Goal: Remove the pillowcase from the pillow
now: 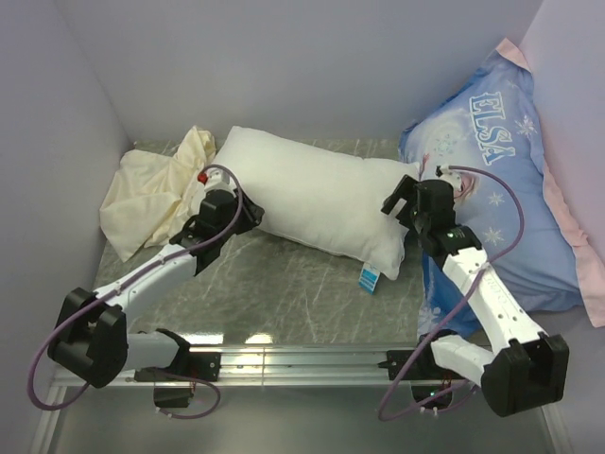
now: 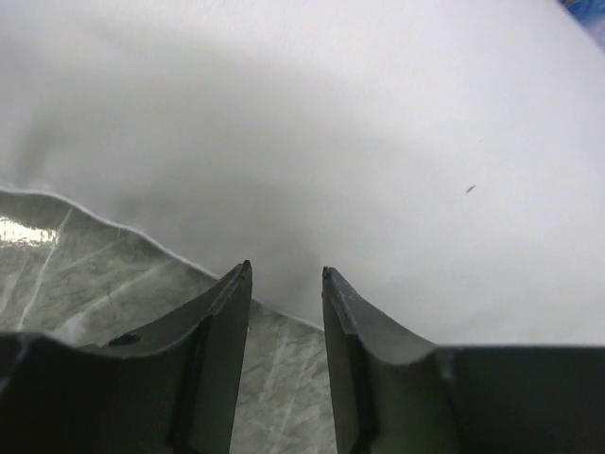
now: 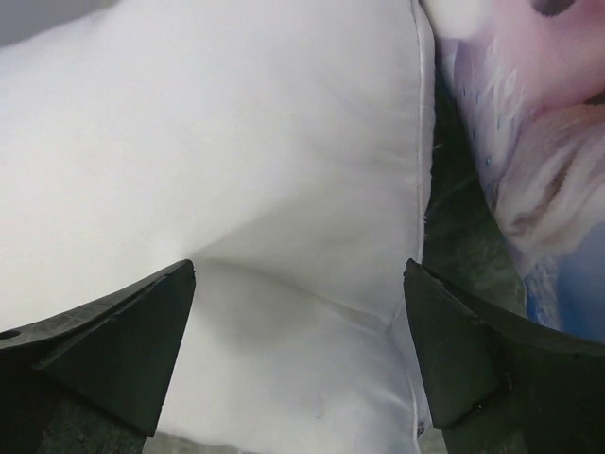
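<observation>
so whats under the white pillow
The pillow rests on the marbled table, its tag poking out at the near edge. Whatever else lies beneath is covered.

Lab test booth — bare lilac walls (image 1: 312, 66), marbled tabletop (image 1: 302, 293)

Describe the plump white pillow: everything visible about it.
The plump plain white rectangular pillow lies bare on the grey marbled table, slanted from far left to near right. It has smooth fabric, a seamed edge and a small blue-and-white tag at its near right corner. The crumpled cream pillowcase touches its left end; the blue ELSA pillow abuts its right. The open right hand straddles that end.
</observation>
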Motion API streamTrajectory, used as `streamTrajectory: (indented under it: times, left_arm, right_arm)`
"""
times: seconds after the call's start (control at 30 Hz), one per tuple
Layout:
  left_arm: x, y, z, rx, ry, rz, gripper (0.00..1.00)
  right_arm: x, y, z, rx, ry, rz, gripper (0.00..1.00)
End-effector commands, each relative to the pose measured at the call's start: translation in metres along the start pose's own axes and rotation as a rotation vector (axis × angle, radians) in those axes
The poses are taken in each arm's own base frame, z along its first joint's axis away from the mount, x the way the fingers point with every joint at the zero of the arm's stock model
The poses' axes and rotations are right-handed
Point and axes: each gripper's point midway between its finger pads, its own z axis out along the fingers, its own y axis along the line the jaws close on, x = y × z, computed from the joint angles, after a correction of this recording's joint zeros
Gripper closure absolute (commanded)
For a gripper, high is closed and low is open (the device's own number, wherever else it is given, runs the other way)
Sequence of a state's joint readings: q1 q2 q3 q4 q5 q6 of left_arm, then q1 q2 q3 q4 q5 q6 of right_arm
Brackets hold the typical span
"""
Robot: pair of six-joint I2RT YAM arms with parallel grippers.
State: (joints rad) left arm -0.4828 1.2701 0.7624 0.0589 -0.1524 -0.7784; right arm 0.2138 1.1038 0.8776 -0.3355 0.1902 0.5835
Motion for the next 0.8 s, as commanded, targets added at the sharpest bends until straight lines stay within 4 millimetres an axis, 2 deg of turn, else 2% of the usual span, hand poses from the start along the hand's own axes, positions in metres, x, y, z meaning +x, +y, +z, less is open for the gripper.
streamTrajectory:
  times: [0.0,0.1,0.23,0.3,0.33,0.4,0.47,0.6,0.77]
  left_arm:
    - [-0.03,-0.032,-0.019,0.097,-0.056,0.06,0.57]
    - [-0.036,-0.043,-0.031,0.146,-0.061,0.095,0.51]
    - [-0.043,-0.057,-0.041,0.18,-0.036,0.128,0.49]
    - [-0.047,-0.056,-0.049,0.18,-0.037,0.165,0.51]
    - [-0.049,-0.052,-0.051,0.165,-0.056,0.157,0.49]
    - [-0.061,-0.057,-0.066,0.198,-0.117,0.166,0.47]
    - [-0.061,-0.056,-0.073,0.21,-0.132,0.164,0.41]
    - [-0.07,-0.055,-0.085,0.199,-0.165,0.16,0.4]
    - [-0.072,-0.05,-0.091,0.178,-0.17,0.179,0.4]
  right_arm:
    - [-0.028,0.015,-0.025,-0.071,-0.098,-0.01,0.02]
    - [-0.036,0.018,-0.041,-0.11,-0.137,-0.011,0.01]
    - [-0.042,0.021,-0.056,-0.145,-0.161,-0.018,0.0]
    - [-0.045,0.021,-0.065,-0.162,-0.184,-0.02,0.0]
    - [-0.046,0.02,-0.068,-0.167,-0.193,-0.019,0.0]
    - [-0.051,0.02,-0.078,-0.177,-0.22,-0.014,0.0]
    - [-0.052,0.019,-0.084,-0.184,-0.23,-0.018,0.0]
    - [-0.052,0.017,-0.091,-0.192,-0.238,-0.02,0.0]
    - [-0.046,0.014,-0.092,-0.194,-0.239,-0.02,0.0]
